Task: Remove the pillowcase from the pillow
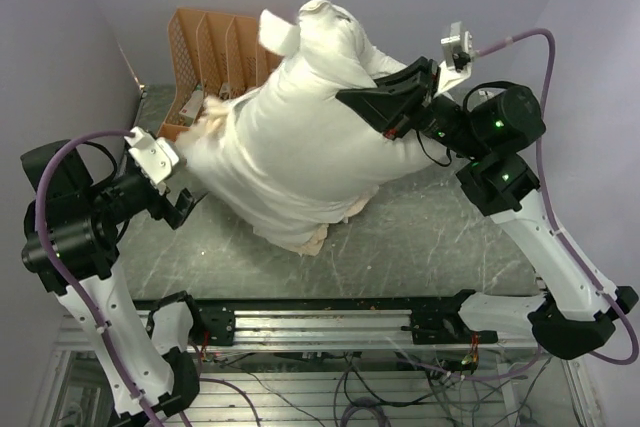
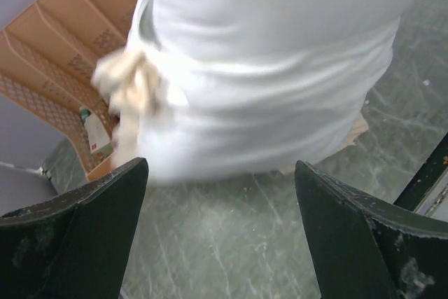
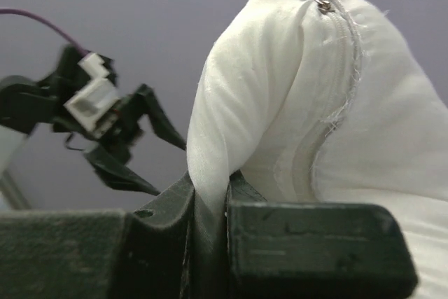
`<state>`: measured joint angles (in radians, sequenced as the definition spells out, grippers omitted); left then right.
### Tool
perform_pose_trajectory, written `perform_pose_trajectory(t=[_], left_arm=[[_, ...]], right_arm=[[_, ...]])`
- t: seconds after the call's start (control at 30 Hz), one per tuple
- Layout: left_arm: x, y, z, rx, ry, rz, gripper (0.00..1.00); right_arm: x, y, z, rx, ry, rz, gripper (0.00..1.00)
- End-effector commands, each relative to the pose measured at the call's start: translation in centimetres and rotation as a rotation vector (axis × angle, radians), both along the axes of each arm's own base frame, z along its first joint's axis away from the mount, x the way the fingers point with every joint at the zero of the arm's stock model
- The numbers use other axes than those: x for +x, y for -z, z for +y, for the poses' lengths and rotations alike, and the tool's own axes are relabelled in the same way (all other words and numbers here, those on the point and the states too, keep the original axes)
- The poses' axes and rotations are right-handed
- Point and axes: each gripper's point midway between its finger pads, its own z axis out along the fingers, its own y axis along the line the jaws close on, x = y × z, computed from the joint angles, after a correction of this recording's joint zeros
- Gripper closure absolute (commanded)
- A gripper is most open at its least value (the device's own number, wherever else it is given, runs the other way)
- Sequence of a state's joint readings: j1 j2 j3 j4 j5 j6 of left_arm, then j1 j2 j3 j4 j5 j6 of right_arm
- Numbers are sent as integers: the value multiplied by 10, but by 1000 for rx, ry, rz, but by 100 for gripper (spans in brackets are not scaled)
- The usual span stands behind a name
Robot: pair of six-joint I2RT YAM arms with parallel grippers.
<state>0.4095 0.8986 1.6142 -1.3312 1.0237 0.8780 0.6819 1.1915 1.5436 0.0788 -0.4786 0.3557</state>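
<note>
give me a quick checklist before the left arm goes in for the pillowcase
1. Right gripper clamped on the pillow: ok, shut on a fold of white fabric near the zip, with that end raised.
2. Left gripper open and free: ok, jaws wide, nothing between them.
3. Left gripper lined up with the pillowcase: not ok, its cream frill sits up and left of the gap in the left wrist view.
4. How much pillowcase is on the pillow: cannot tell, only cream frill shows at the pillow's edges.
5. Room around the frill: not ok, the orange rack stands right beside it.
</note>
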Motion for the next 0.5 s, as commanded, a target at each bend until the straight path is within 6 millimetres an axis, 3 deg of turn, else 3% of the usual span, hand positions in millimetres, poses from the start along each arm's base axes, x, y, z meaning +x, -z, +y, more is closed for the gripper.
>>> perform_pose_trajectory(t=[0.0, 0.3, 0.47], left_arm=[[-13, -14, -22, -72, 102, -48, 3], [-57, -31, -62, -300, 250, 11, 2], [-51, -28, -60, -354, 198, -17, 2]], right_arm=[[-95, -75, -33, 173, -242, -244, 100], [-62, -36, 25, 125, -285, -80, 100], [-61, -17, 79, 51, -214, -50, 100]])
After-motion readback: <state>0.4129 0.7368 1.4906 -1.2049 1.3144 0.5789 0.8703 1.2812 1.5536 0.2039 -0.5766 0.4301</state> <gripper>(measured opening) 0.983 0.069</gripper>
